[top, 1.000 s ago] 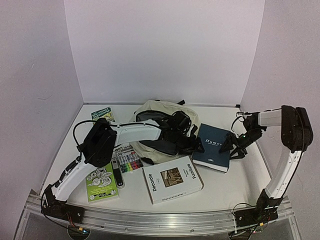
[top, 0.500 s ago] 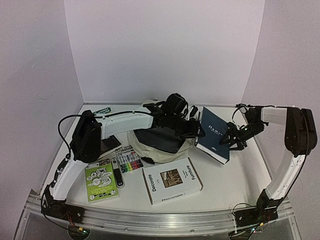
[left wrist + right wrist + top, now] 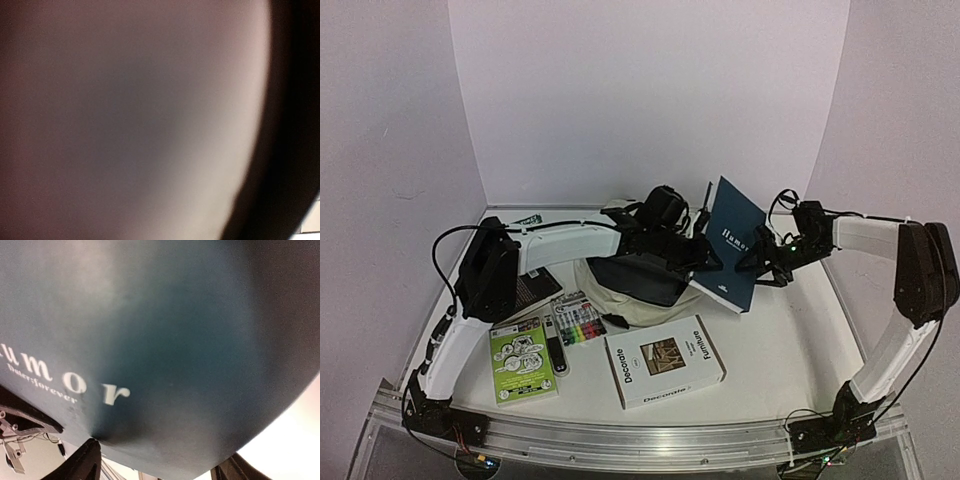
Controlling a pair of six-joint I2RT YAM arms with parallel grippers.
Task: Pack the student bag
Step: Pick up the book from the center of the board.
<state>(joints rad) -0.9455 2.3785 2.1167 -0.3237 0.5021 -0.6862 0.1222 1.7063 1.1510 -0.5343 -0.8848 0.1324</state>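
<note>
From the top external view, the packing has barely begun. The student bag [image 3: 638,300] lies in the middle of the counter [image 3: 790,340], toward the back. Its mouth gapes toward the near side and shows the dark lining, and nothing can be made out inside it. A dark blue book [image 3: 732,245] is raised off the counter and tilted steeply. Its lower corner is just beside the right edge of the bag's mouth, so this looks like the first item on its way in. Left to pack, by my reading, are a white book [image 3: 665,360], a green booklet [image 3: 523,362] and a marker set [image 3: 578,322]. All three lie flat in front of the bag, along with a few smaller dark items to its left. The right tool [image 3: 765,262] is open at the blue book's right edge. The left tool [image 3: 700,260] sits at the bag's mouth, close to the book's low corner. It has closed on something, most likely the book.

The left wrist view is a blurred pale surface with a dark curved band on the right. It shows neither the tool's gap nor any hold.

In the right wrist view the dark blue book [image 3: 165,340] fills nearly the whole picture, its white title letters running across the cover. The right tool [image 3: 160,466] is spread wide, one finger on each side of the book's bottom edge, without clamping it.
</note>
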